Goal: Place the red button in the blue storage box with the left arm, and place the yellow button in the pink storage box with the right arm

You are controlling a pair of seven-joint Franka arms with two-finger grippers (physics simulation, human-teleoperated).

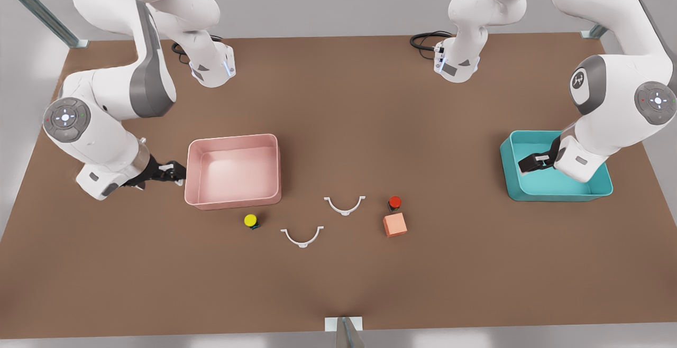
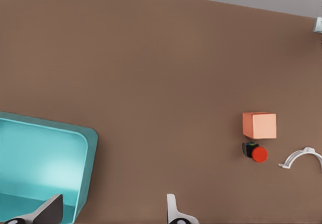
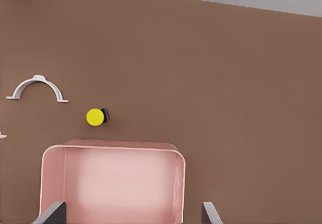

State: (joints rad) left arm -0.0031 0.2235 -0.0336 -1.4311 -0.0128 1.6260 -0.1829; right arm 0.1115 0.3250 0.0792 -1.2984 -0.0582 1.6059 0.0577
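The red button (image 1: 394,202) (image 2: 257,153) sits on the brown table right behind a salmon-orange cube (image 1: 395,225) (image 2: 259,125). The yellow button (image 1: 251,221) (image 3: 96,117) lies just in front of the pink storage box (image 1: 232,201) (image 3: 178,183). At the front view's right, the blue storage box (image 1: 512,176) (image 2: 85,168) has my left gripper (image 1: 531,162) (image 2: 114,204) open above its near-left part, holding nothing. My right gripper (image 1: 177,172) (image 3: 132,209) stands open and empty beside the pink box's left wall in the front view.
Two white curved brackets (image 1: 345,205) (image 1: 302,237) lie between the two buttons. The arm bases (image 1: 211,67) (image 1: 457,62) stand at the table's far edge. A small metal post (image 1: 344,327) rises at the front edge.
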